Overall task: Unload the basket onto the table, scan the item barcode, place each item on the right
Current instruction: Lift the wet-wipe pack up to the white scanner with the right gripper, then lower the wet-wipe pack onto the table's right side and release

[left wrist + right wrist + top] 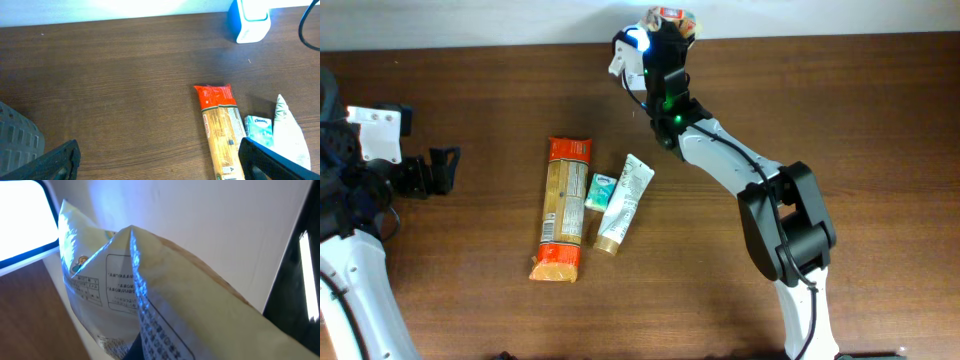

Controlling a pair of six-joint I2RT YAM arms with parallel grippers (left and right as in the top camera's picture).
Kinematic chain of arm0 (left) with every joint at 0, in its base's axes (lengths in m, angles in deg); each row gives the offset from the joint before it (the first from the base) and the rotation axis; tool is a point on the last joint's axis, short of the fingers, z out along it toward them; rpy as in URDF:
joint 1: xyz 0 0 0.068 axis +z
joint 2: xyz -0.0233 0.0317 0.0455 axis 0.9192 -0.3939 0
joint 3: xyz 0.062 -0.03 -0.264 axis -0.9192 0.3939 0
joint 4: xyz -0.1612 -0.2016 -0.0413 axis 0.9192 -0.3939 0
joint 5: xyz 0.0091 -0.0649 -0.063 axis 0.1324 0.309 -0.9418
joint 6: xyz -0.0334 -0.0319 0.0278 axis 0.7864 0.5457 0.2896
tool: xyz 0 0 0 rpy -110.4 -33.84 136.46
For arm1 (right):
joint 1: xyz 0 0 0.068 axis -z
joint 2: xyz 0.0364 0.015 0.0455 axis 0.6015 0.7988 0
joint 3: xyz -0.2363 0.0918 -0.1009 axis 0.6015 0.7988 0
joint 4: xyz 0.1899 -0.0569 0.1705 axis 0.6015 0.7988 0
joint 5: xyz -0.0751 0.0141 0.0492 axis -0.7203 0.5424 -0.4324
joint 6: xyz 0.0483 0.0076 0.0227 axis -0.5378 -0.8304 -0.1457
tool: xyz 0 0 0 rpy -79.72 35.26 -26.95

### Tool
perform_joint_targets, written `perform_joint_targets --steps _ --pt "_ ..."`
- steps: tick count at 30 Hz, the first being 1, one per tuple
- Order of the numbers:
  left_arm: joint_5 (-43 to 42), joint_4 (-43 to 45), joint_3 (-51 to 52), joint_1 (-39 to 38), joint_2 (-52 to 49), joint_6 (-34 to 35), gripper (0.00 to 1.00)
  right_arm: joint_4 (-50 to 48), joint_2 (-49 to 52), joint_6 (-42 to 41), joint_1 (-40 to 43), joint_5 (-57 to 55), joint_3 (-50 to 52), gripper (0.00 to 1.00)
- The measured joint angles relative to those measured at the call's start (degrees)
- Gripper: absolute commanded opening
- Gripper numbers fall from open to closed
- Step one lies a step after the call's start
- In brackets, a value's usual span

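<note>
The right gripper point(669, 32) is clamped shut on a crinkly bag point(672, 15) at the far edge of the tabletop point(880, 130), just beside a scanner point(633, 42) that glows blue. From the right wrist view, the bag point(125, 290) is a glossy, creased film, pale yellow with a ridged, serrated seam running down its back and small printed boxes of text on either side. Blue light tints its upper folds.

The left gripper point(447, 170) hangs wide and empty near the left side, its two dark fingers point(59, 161) spread far apart.

Three things lie together mid-table on the dark wood grain:
- One long, flat pasta packet point(563, 208), clear film with a red top and an orange bottom.
- One small, soft teal tissue pack point(601, 190), touching the packet's right side.
- One white squeeze tube point(625, 203), tapered flat at its far end, lying slantwise against the tissue pack.

The scanner point(248, 20) is one blocky piece of blue and white plastic.
</note>
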Motion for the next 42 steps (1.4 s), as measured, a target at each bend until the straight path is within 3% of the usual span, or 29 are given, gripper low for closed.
perform_joint_targets --steps 5,11,24,28,30,32,37,42 --pt "0.0 0.0 0.0 0.0 0.0 0.0 0.99 -3.5 0.6 8.0 0.1 4.4 0.0 0.04" --pt "0.0 0.0 0.0 0.0 0.0 0.0 0.99 -9.6 3.3 11.0 0.4 7.0 0.0 0.04" --pt "0.0 0.0 0.0 0.0 0.0 0.0 0.99 -9.9 4.2 11.3 1.2 7.8 0.0 0.04" --pt "0.0 0.0 0.0 0.0 0.0 0.0 0.99 -9.7 3.9 6.2 1.2 8.9 0.0 0.04" --pt "0.0 0.0 0.0 0.0 0.0 0.0 0.99 -7.5 1.1 1.9 1.2 7.9 0.0 0.04" --pt "0.0 0.1 0.0 0.0 0.0 0.0 0.99 2.9 -4.6 -4.9 1.1 6.5 0.0 0.04" --pt "0.0 0.0 0.0 0.0 0.0 0.0 0.99 36.0 -24.2 -39.0 1.2 10.4 -0.7 0.04" --pt "0.0 0.0 0.0 0.0 -0.1 0.0 0.99 63.3 -38.1 -71.5 6.1 33.6 -0.8 0.04"
